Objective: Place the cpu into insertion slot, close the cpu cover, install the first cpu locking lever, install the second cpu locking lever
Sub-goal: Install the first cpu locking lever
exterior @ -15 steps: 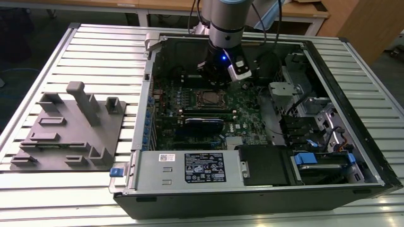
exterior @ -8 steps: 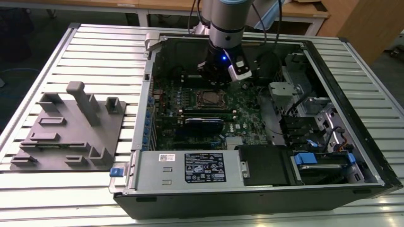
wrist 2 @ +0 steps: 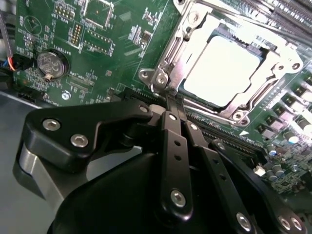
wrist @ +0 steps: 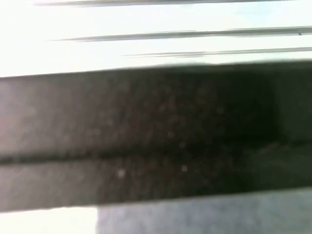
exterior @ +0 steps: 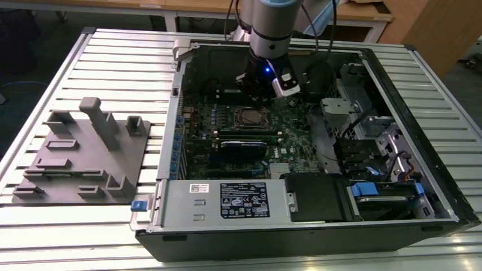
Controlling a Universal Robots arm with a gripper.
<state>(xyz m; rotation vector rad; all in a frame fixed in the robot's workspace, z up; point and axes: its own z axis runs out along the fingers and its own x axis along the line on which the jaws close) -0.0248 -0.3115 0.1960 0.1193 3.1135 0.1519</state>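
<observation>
The cpu (wrist 2: 222, 68) lies in the insertion slot (exterior: 252, 117), its pale metal face showing through the cut-out of the cpu cover (wrist 2: 181, 41), which lies flat over it. In the exterior view my gripper (exterior: 260, 93) hangs inside the open computer case, just behind the slot. In the second wrist view my gripper (wrist 2: 171, 101) is shut, its black fingers pressed together with nothing visible between them. The tips sit right beside the socket frame's corner (wrist 2: 158, 78). Whether they touch a locking lever I cannot tell.
The computer case (exterior: 421, 84) lies open on a slatted table (exterior: 113, 51). A grey fixture block (exterior: 83, 152) stands at the exterior view's left. Drive bays with blue tabs (exterior: 373, 189) and cables fill the case's right. A coin battery (wrist 2: 51, 63) sits on the green board.
</observation>
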